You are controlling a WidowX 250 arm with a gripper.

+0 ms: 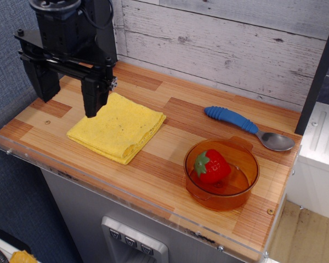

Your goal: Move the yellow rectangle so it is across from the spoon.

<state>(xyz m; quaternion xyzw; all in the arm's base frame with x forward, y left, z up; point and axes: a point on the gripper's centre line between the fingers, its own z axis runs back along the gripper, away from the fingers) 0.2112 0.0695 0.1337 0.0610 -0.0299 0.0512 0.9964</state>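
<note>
The black tool (68, 93), fingers wide apart and holding nothing, hangs over the left part of the table (170, 164), above the yellow rectangle (117, 127), well apart from the spoon (249, 127).

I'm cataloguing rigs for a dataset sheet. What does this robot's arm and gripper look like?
The gripper is matte black and boxy, with two thick squared fingers under a horizontal bar. A black cable loops beside the blocky wrist housing, and small silver screws show at the finger mount.
</note>
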